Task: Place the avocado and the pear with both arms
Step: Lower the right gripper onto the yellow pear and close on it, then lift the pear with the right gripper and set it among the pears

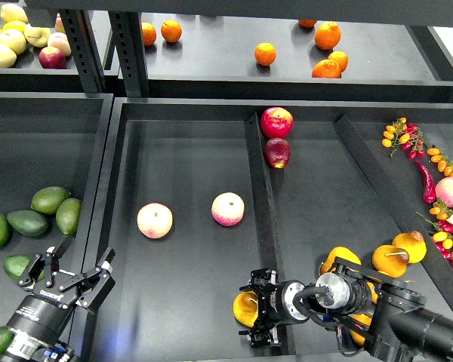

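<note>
Several dark green avocados lie in the left bin. My left gripper is open and empty, low over that bin's right wall, just right of one avocado. My right gripper points left across the divider, its fingers open around a yellow-orange pear that sits low at the front right of the middle tray. More pears lie in a pile behind my right wrist in the right tray.
Two pink-yellow apples lie mid-tray. Two red apples sit by the divider. Oranges are on the upper shelf. Chillies and small tomatoes lie at the right.
</note>
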Robot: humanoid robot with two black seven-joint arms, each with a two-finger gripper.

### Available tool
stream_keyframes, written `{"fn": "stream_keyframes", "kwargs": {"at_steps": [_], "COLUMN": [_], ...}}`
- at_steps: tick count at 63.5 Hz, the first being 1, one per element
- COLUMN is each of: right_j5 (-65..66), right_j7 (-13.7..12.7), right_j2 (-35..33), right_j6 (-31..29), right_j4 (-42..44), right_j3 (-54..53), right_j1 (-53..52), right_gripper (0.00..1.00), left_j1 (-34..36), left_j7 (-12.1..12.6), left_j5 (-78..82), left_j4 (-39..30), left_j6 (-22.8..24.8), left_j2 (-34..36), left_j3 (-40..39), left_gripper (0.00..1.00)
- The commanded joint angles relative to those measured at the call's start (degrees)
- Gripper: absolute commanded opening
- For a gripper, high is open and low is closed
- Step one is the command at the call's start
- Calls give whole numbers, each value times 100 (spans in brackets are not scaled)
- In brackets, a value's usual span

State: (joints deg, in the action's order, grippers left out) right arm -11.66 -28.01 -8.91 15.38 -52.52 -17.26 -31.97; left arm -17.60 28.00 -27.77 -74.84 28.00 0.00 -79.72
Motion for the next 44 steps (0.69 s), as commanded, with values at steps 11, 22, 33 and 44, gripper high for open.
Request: {"fn": "stream_keyframes", "kwargs": {"at_steps": [11,22,33,44], "right_j5": [33,15,6,6], "right_j7": [1,1,1,1], "right_j2": [3,3,12,12], "right_j6": [1,-131,-263,-263], "right_j4": [5,5,5,-30], "right_j3": [-278,-322,-533,-647], "right_j1": [-2,-2,68,68], "right_gripper": [31,20,12,10], "left_j1": [2,2,2,2], "left_j7": [0,0,0,0], "left_j5": [0,0,8,8], "left_j4": [4,4,-5,4], "left_j6": [0,0,0,0], "left_j2": [0,0,0,0], "left_j3": [26,53,53,70], "left_gripper": [99,99,99,99]}}
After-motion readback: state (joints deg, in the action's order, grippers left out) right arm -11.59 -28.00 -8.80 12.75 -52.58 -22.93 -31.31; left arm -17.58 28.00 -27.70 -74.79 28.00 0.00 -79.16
